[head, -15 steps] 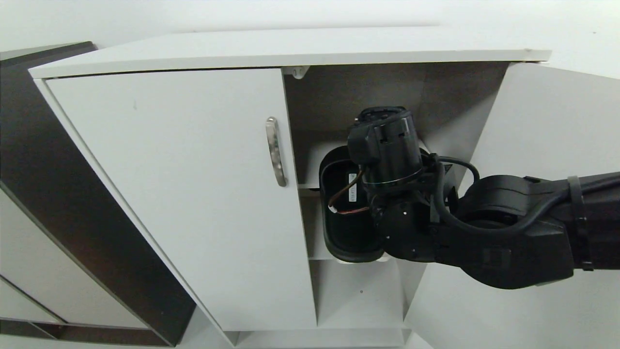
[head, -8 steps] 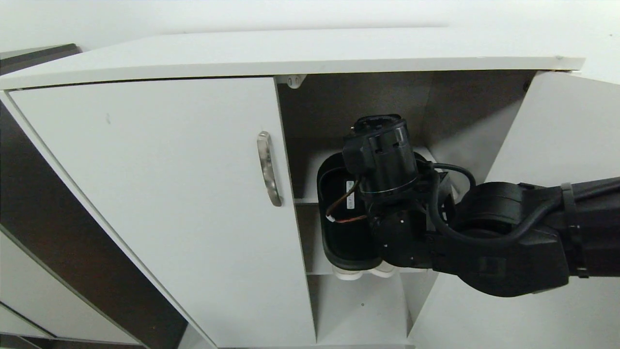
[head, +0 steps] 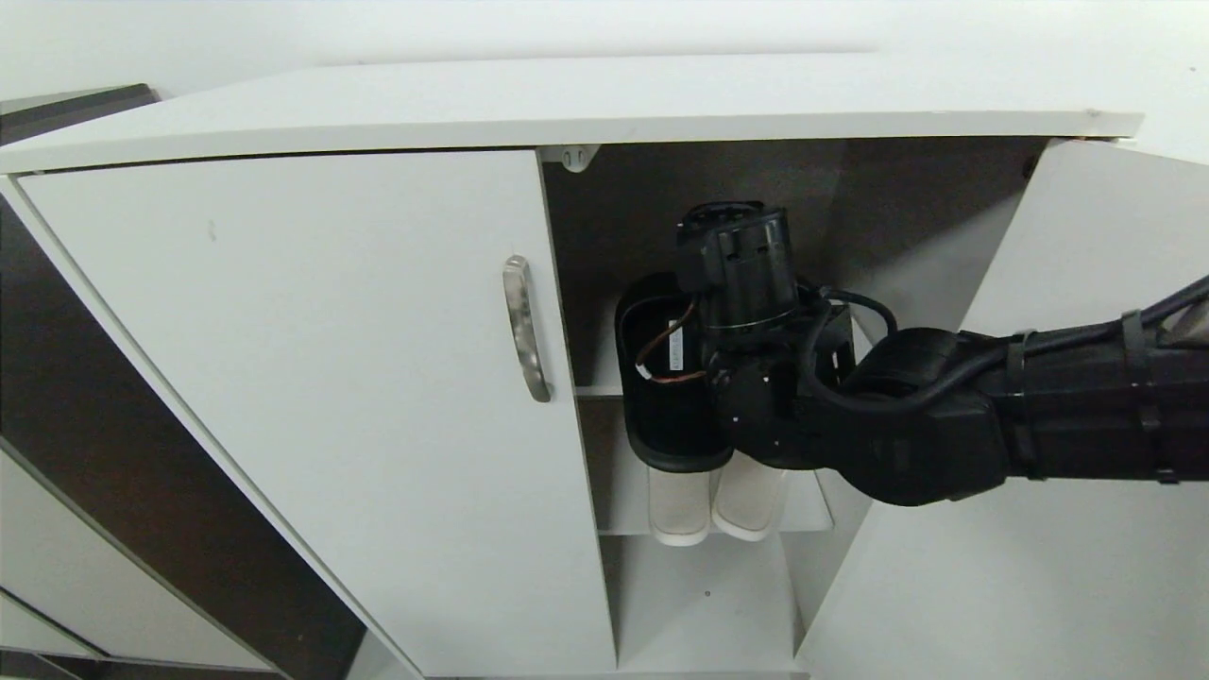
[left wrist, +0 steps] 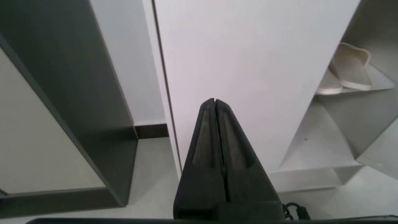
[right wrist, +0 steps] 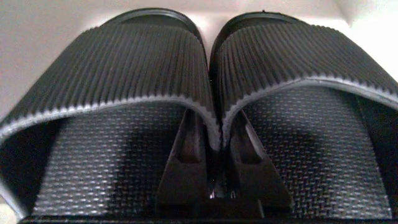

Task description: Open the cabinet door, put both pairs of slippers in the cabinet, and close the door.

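Right gripper (right wrist: 214, 134) is clamped on the touching inner edges of the black slippers (head: 666, 416), inside the open cabinet (head: 567, 94). The arm hides the pair's right side. White slippers (head: 713, 505) lie on a shelf beneath, far ends covered. Wrist sticker (head: 675, 348): print unreadable. Left gripper (left wrist: 214, 106) has its fingers pressed together, empty, facing the closed left door (head: 331, 378).

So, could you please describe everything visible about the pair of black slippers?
The black slippers are two slides, seemingly rubber or foam, with ribbed straps and finely dimpled footbeds. They are side by side, inner edges pressed together. The right gripper is shut on those adjoining strap edges, one finger under each strap. In the head view the pair is inside the open right half of the cabinet, over the white slippers on the shelf; contact between them cannot be judged.
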